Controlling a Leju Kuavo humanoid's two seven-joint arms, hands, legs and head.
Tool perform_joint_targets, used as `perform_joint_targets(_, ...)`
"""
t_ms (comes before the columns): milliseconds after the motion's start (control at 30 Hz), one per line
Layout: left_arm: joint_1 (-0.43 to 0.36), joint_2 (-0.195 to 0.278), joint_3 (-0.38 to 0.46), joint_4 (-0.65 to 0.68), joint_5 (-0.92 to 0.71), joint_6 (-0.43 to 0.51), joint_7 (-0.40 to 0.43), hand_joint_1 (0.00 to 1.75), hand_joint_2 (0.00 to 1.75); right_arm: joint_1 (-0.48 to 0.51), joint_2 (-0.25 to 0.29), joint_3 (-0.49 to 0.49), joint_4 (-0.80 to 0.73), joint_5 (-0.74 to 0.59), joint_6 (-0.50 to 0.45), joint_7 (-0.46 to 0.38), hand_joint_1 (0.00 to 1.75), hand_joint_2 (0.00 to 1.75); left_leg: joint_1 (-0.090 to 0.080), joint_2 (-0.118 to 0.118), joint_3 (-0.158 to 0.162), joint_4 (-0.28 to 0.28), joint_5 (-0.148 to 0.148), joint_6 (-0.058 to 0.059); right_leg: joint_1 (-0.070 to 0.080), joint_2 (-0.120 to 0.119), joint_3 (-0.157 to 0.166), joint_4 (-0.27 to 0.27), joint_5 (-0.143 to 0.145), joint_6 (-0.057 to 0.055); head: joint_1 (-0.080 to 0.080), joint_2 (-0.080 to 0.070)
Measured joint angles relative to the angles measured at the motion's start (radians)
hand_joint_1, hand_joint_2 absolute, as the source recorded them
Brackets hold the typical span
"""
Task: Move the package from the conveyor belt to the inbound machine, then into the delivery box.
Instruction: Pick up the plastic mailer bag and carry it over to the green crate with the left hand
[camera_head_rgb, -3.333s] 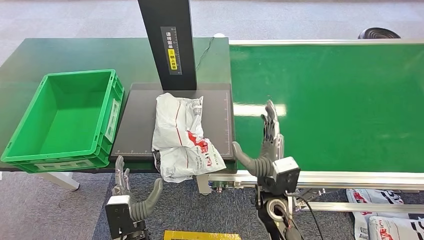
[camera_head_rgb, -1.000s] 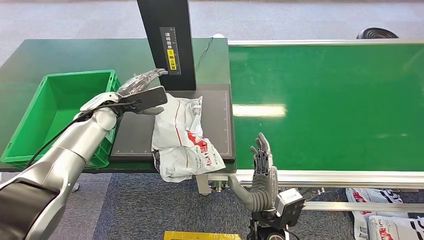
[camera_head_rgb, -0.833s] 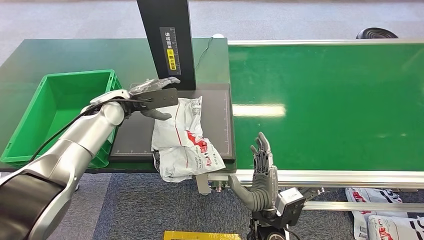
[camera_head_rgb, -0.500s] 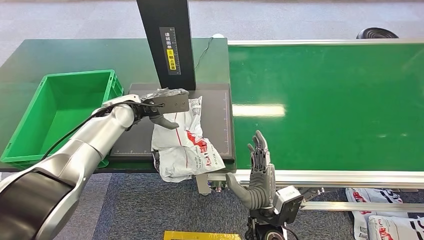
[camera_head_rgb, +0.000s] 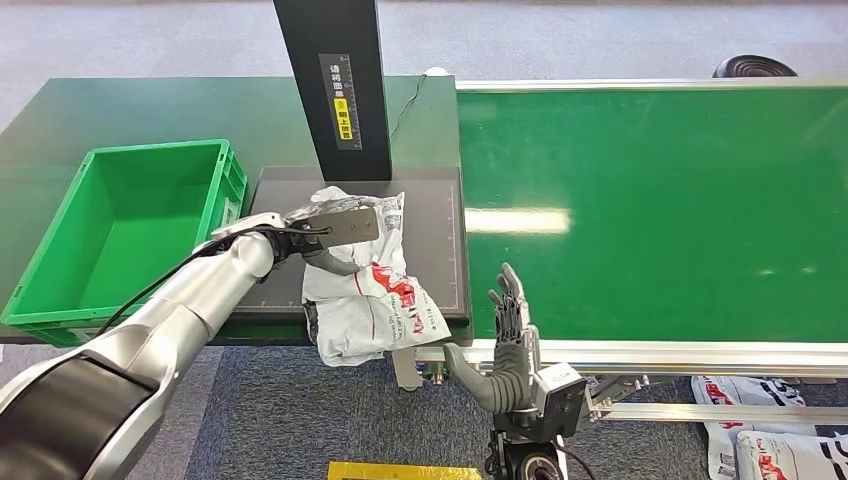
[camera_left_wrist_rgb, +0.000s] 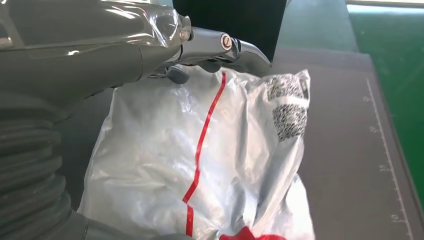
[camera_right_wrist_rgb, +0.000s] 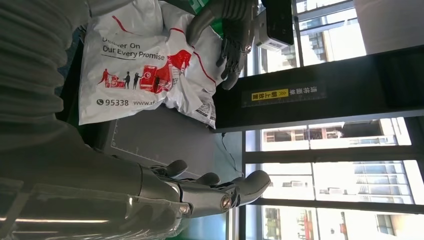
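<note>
A crumpled white package with red print lies on the black plate of the inbound machine, its near end hanging over the front edge. My left hand reaches over the package's far part, fingers stretched above it and thumb curved down against the plastic, without closing on it. The left wrist view has the fingers just over the package. My right hand stands upright and open at the conveyor's front rail, holding nothing. The right wrist view looks across at the package and my left hand.
An empty green delivery box stands left of the plate. The machine's black column rises behind the package. The green conveyor belt runs to the right. More white packages lie on the floor at lower right.
My left arm swung from in front of the table forward over the package. My right hand drifted slightly left and lower at the rail. The package has not moved.
</note>
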Motion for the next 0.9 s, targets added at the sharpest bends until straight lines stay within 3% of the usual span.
perform_joint_targets(433,0.022,0.004,-0.021,0.013,-0.004,0.0,0.002,0.0,1.75,-0.008,0.003,-0.006,0.032,-0.006,-0.008,0.0,0.0,1.75,0.0,0.0,0.0,0.0,0.0,0.0,0.0,0.0,0.0,0.0,0.0,0.0,0.0,0.0)
perform_joint_targets(600,0.069,0.012,0.0,0.013,0.051,0.053,-0.049,0.0,1.75,-0.008,0.005,-0.009,0.034,-0.025,-0.022,0.0,0.0,1.75,0.0,0.0,0.0,0.0,0.0,0.0,0.0,0.0,0.0,0.0,0.0,0.0,0.0,0.0)
perform_joint_targets(900,0.13,0.019,0.026,0.013,0.066,0.096,-0.06,0.0,1.75,-0.008,0.006,-0.014,0.031,-0.03,-0.025,0.0,0.0,1.75,0.0,0.0,0.0,0.0,0.0,0.0,0.0,0.0,0.001,0.0,0.0,0.0,0.0,0.0)
